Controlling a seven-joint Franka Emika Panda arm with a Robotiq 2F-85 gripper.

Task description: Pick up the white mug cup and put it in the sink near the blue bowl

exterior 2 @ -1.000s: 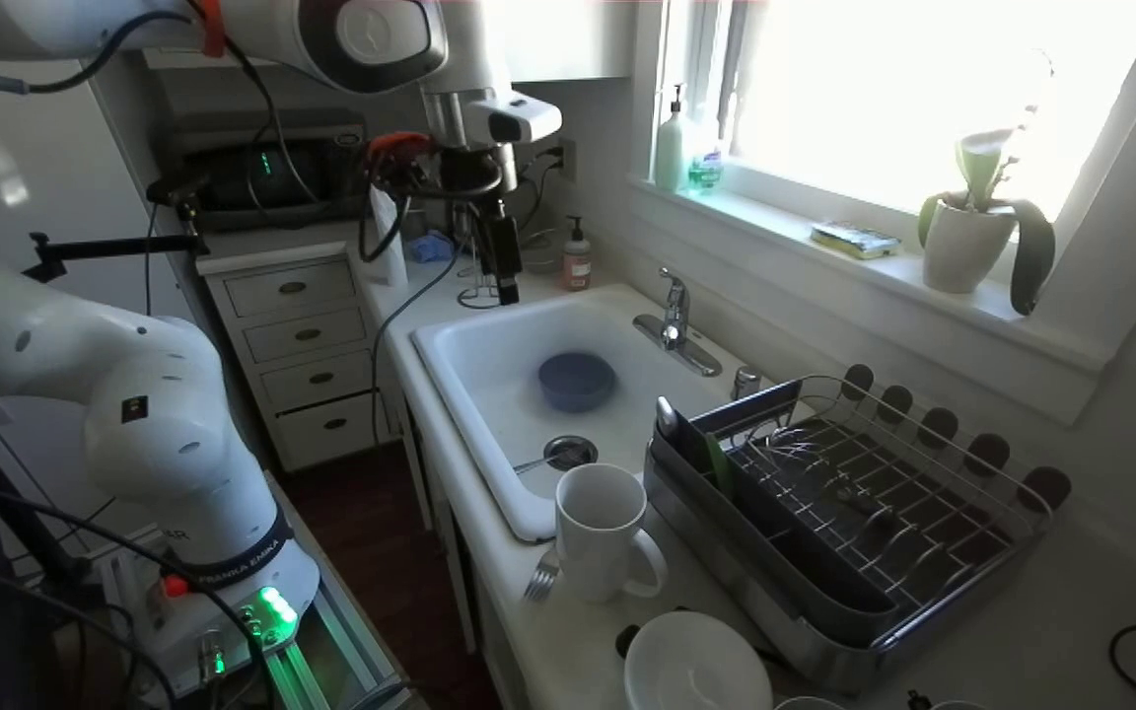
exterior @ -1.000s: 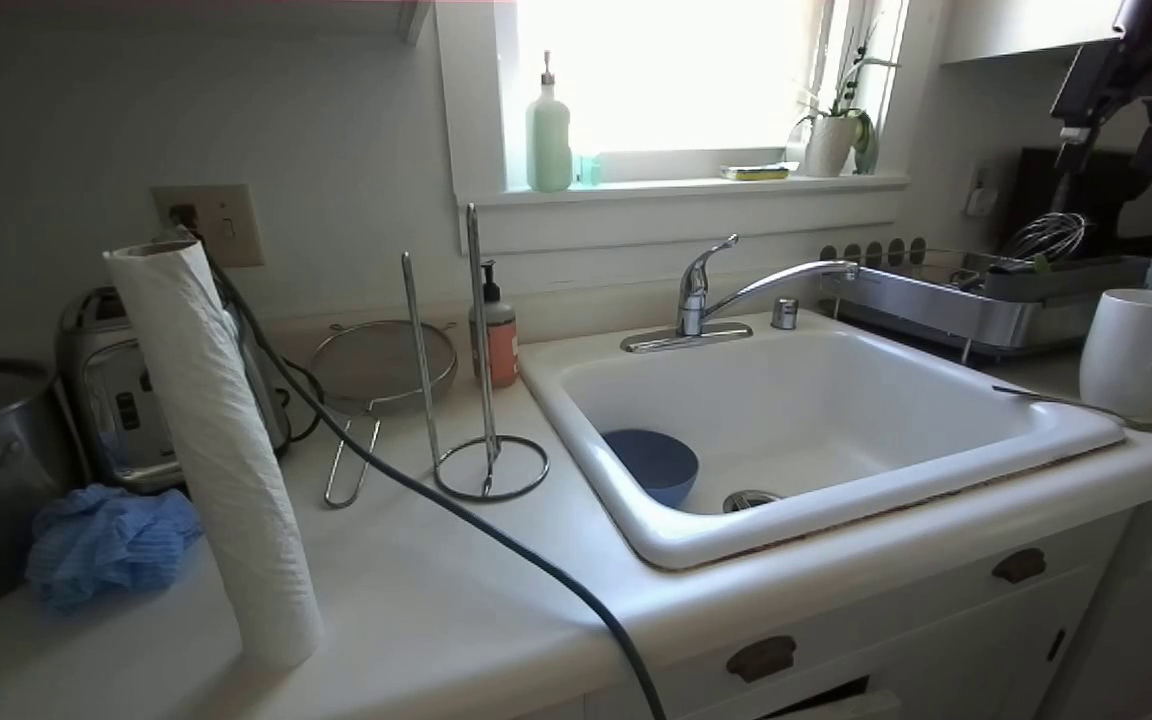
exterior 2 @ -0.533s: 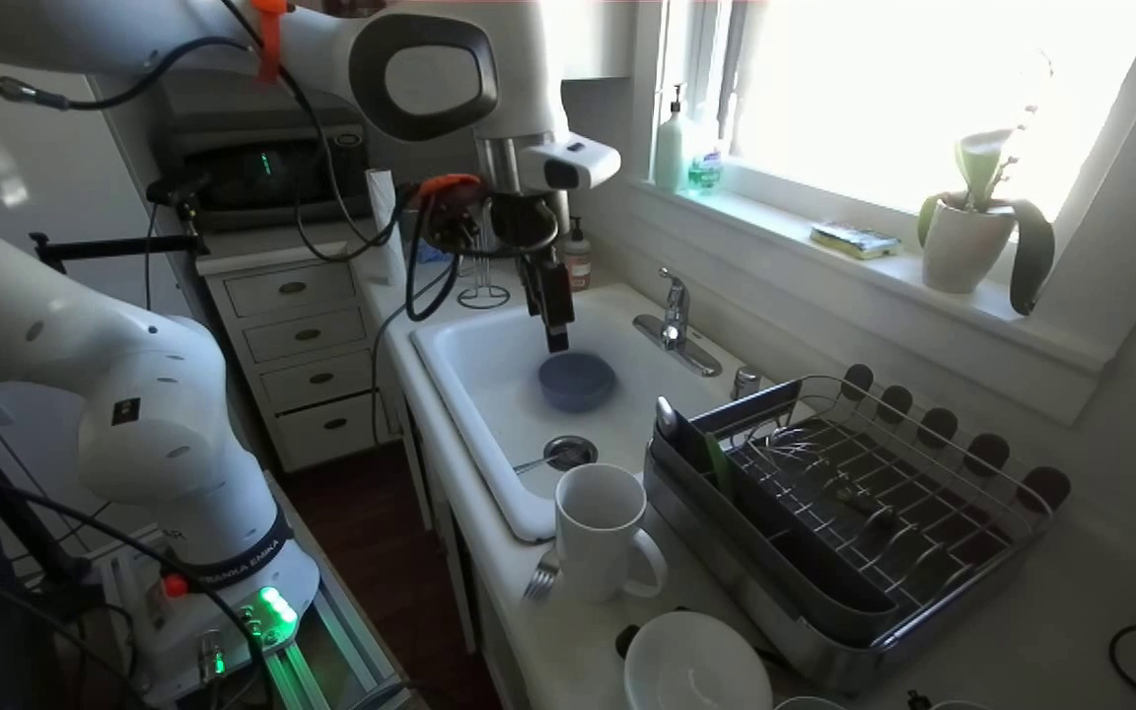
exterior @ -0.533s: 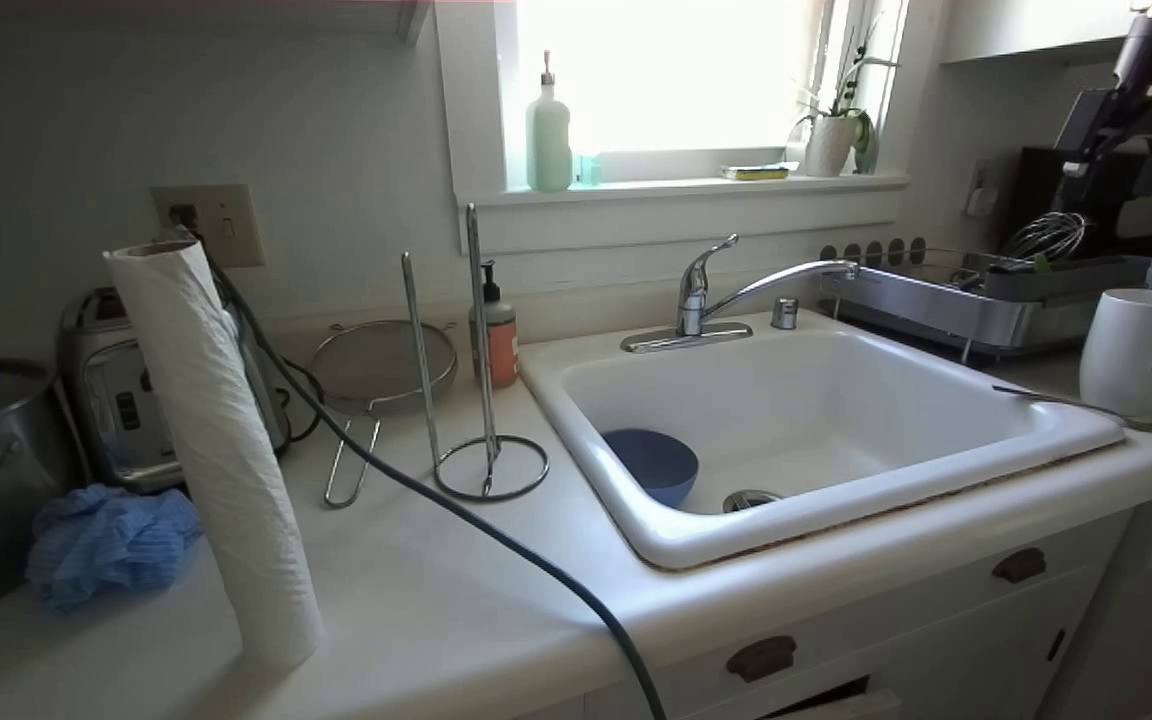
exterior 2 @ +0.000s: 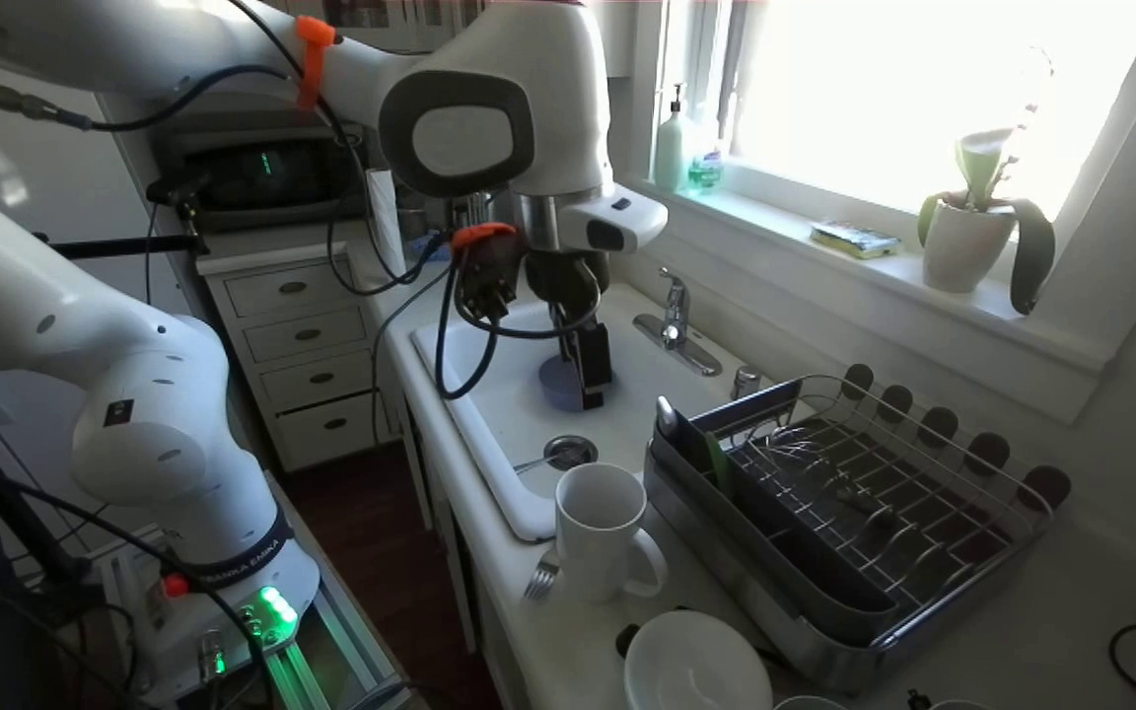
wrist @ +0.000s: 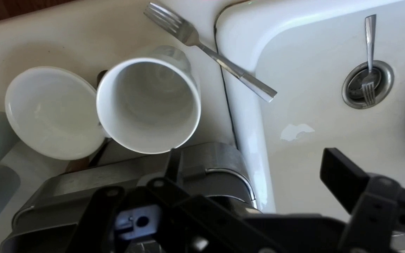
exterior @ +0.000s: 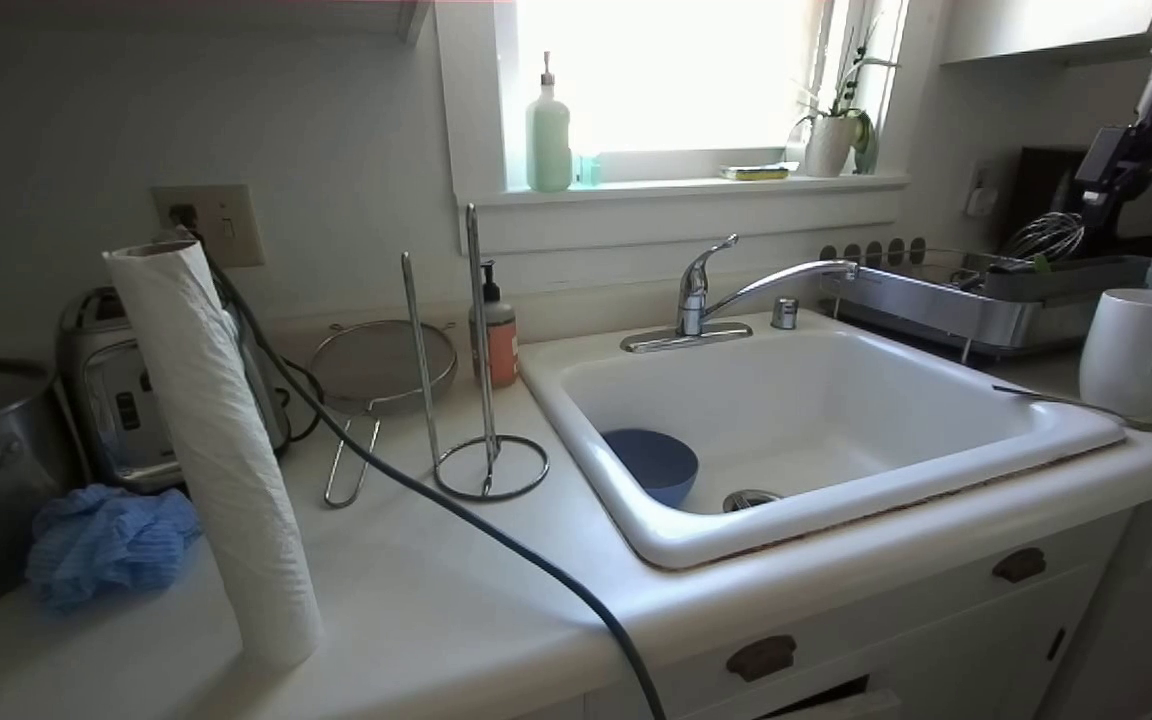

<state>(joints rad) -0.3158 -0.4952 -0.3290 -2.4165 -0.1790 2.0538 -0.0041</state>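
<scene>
The white mug cup stands upright on the counter beside the sink's end, its handle toward the dish rack side. It also shows in an exterior view and in the wrist view, where its handle is mostly hidden. The white sink holds the blue bowl, which is partly hidden behind my gripper in an exterior view. My gripper is open and empty, raised above the sink and counter. In the wrist view one finger overlaps the mug's rim and the other shows over the basin.
A fork lies by the mug across the sink rim. A white bowl sits on the mug's other side. The metal dish rack stands close by the mug. The chrome faucet rises at the back. Another fork lies in the drain.
My arm has moved down and along the sink toward the mug's end, still open. The mug and bowl have not moved.
</scene>
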